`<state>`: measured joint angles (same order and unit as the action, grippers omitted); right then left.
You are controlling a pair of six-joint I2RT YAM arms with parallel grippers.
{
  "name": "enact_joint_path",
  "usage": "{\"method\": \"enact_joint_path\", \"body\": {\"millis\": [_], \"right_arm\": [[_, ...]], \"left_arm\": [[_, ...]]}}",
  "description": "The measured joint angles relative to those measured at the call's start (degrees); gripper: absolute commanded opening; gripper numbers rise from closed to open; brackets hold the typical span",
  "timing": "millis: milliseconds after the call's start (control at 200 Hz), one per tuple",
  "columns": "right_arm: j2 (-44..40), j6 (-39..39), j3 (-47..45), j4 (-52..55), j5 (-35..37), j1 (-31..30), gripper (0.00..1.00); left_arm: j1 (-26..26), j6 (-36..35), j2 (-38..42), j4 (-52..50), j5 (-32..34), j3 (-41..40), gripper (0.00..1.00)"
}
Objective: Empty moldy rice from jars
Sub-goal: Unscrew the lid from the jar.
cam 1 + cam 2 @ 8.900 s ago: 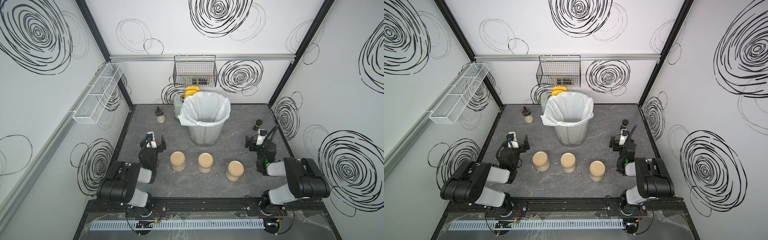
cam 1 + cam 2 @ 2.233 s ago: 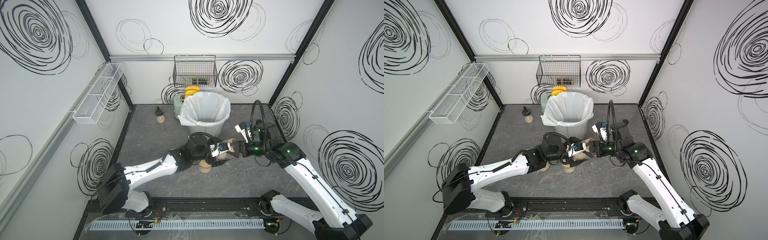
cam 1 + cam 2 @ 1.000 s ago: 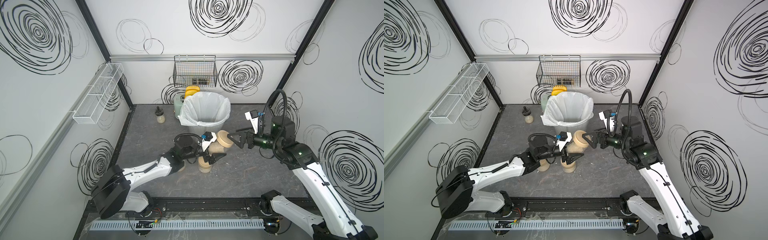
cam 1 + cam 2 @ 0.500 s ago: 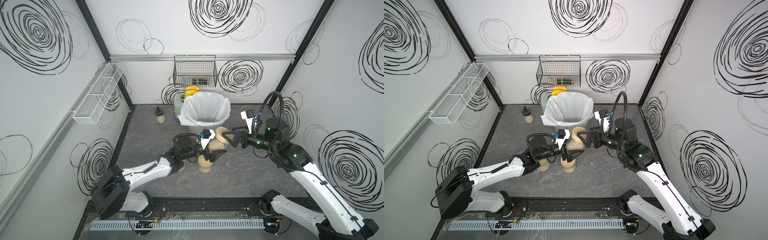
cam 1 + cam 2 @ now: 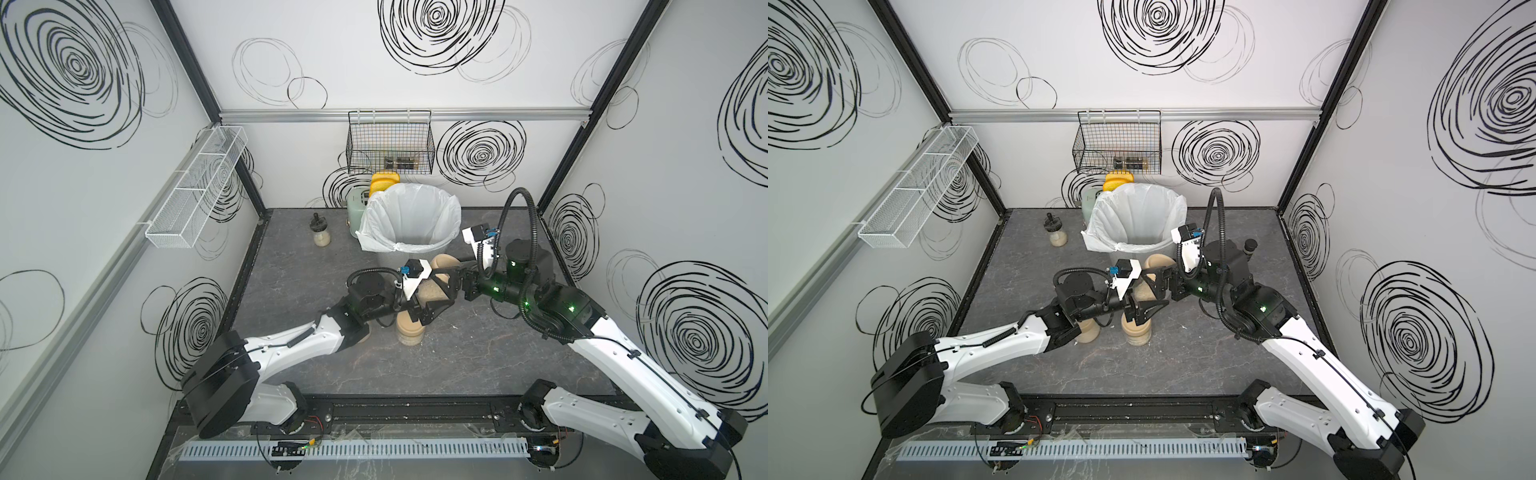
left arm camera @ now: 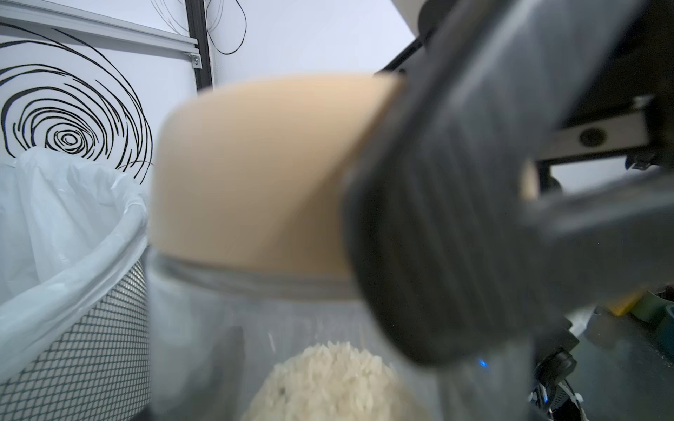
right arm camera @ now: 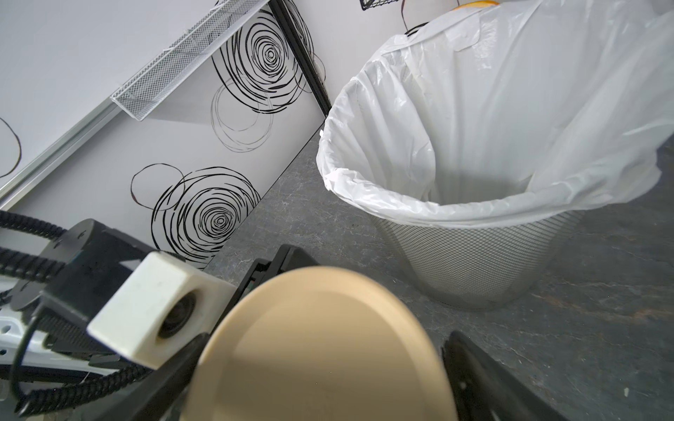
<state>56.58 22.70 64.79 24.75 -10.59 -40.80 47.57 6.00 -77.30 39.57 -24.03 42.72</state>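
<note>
**Left pincer gripping a tilted jar by the bin, right pincer straddling its lid**

Top views: in both top views the left pincer (image 5: 428,300) is clamping the held jar (image 5: 432,291) up off the desk (image 5: 478,361), just on the near side of the lined mesh bin (image 5: 451,220). The jar is leaning, with its tan lid (image 5: 444,262) pointing far, toward the bin. The right pincer (image 5: 452,277) is reaching in from the right with its jaws spread wide on either side of the lid. Can't tell from here whether they are touching it. The middle jar (image 5: 410,332) is standing capped on the desk under the left pincer. The third jar (image 5: 1087,333) is sitting to its left, mostly covered by the left arm.

Left wrist: the held jar (image 6: 204,328) is filling the view, blurred. The moldy rice (image 6: 328,386) is lying as a pale heap behind the clear wall. The lid (image 6: 255,171) is on, and a dark finger (image 6: 437,218) of the right pincer is crossing its side. The bin (image 6: 73,346) is showing just beside the jar.

Right wrist: the lid (image 7: 321,346) is sitting between the fingers (image 7: 477,375) of the right pincer (image 7: 324,368), which are standing apart. Contact is unclear. The bin (image 7: 474,262) is standing just beyond.
</note>
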Motion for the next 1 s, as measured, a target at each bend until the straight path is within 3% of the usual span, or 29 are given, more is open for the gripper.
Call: {"method": "enact_joint_path", "body": {"millis": [390,605,1001], "right_arm": [[-1.33,-0.72,-0.81,-0.46,0.15,-0.42,0.73],[-3.32,-4.61,-2.23,-2.75,-6.64,-0.39,0.72],[-3.1,-16.04,-0.26,-6.43,-24.35,0.48,0.72]], "left_arm": [[-0.44,0.2,0.26,-0.55,-2.49,0.0,0.5],[-2.64,4.61,1.03,-0.02,-13.31,0.04,0.49],[-5.03,18.6,1.75,10.84,-31.47,0.04,0.49]]}}
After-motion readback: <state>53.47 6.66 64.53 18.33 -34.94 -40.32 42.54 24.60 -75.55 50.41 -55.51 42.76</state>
